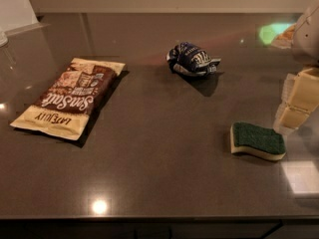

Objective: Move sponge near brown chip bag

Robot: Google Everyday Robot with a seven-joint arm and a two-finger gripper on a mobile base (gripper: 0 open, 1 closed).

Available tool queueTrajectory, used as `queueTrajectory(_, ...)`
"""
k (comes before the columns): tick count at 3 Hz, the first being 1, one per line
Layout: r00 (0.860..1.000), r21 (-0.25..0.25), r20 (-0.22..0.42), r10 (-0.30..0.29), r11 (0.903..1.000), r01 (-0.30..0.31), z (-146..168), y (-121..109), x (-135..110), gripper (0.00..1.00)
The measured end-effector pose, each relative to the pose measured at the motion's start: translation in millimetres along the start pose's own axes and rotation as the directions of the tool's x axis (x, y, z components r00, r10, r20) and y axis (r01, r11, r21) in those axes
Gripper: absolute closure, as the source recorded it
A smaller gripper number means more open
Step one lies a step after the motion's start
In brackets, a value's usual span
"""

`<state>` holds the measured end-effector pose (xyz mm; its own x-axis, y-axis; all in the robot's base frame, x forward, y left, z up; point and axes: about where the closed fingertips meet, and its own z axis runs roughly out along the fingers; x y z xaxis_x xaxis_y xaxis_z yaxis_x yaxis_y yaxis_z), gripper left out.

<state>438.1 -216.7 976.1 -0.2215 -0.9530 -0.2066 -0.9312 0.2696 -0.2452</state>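
Observation:
The sponge, dark green on top over a pale yellow body, lies flat on the dark counter at the right front. The brown chip bag, brown in the middle with cream ends and "Sea Salt" lettering, lies flat at the left, far from the sponge. My gripper, cream-coloured, hangs at the right edge of the view, just above and to the right of the sponge, apart from it and holding nothing that I can see.
A small balled-up dark blue and white bag sits at the back middle of the counter. The counter's front edge runs along the bottom. A wall stands behind, with a pale object at the far left corner.

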Motion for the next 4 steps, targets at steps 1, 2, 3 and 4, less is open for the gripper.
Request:
queueTrajectory(1,1.000,0.000,0.000,0.000,1.0000,0.000,0,0,0,0.00)
queueTrajectory(2,1.000,-0.010,0.008,-0.028,0.9995,0.028,5,5,-3,0.00)
queueTrajectory(3,0.998,-0.030,0.037,-0.049,0.9983,0.050,21,14,1,0.00)
queueTrajectory(4,0.996,-0.048,0.066,-0.058,0.9969,0.062,42,21,11,0.00)
